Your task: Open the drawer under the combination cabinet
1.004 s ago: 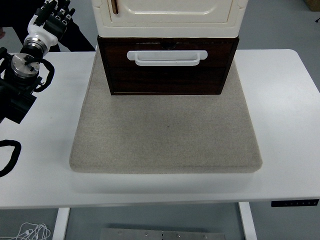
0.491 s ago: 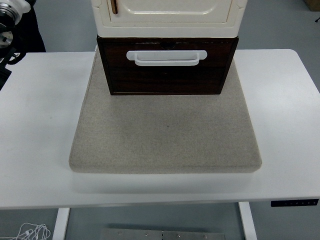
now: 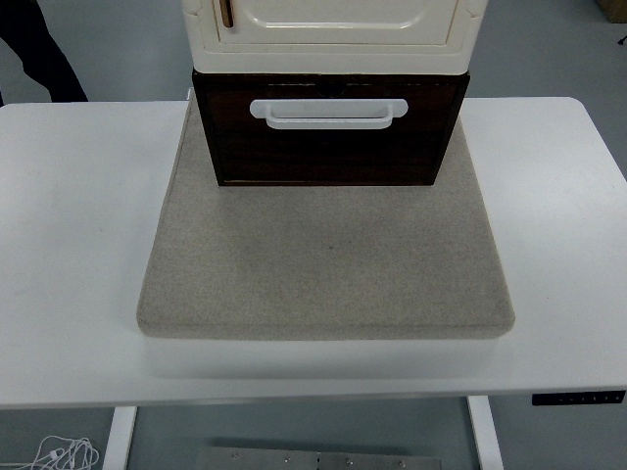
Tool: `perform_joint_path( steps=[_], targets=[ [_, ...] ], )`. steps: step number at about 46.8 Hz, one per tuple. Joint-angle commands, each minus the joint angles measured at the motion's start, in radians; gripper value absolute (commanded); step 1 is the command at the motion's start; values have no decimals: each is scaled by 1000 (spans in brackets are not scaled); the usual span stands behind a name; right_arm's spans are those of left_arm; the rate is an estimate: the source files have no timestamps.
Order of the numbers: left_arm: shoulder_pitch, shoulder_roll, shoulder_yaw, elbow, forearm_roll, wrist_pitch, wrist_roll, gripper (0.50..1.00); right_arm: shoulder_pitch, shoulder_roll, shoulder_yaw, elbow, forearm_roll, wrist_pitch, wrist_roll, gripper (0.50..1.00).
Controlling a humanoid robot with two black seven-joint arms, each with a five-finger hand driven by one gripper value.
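Neither hand of the robot appears in the head view, so no grasp state can be reported for either: whether the fingers are spread or curled cannot be told. The dark brown wooden drawer (image 3: pixel 328 132) sits under the cream plastic cabinet unit (image 3: pixel 333 29), at the far middle of the grey felt mat (image 3: pixel 328 264) on the white counter (image 3: pixel 78 225). Its white loop-shaped plastic handle (image 3: pixel 328 112) is free, with nothing touching it. The drawer front appears flush with its frame, so it is judged closed. Remaining work, as judged: bring a hand to the handle, grip it, and pull toward the counter's near edge.
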Motion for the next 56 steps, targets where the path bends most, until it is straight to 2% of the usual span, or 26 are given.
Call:
perform_joint_path(
  steps=[1, 7, 18, 34, 43, 56],
  targets=[
    [-43, 2, 0, -31, 65, 2, 0, 1000, 0, 0, 0, 0, 0, 0, 0, 928],
    [-100, 0, 2, -72, 128, 0, 1, 1000, 0, 0, 0, 0, 0, 0, 0, 928],
    [-143, 26, 20, -264, 230, 2, 11, 1000, 0, 0, 0, 0, 0, 0, 0, 926],
    [-235, 42, 253, -541, 253, 10, 11, 1000, 0, 0, 0, 0, 0, 0, 0, 926],
    [-272, 28, 339, -664, 328, 11, 15, 1000, 0, 0, 0, 0, 0, 0, 0, 926],
    [-270, -10, 529, -844, 369, 13, 81, 1000, 0, 0, 0, 0, 0, 0, 0, 926]
  ],
)
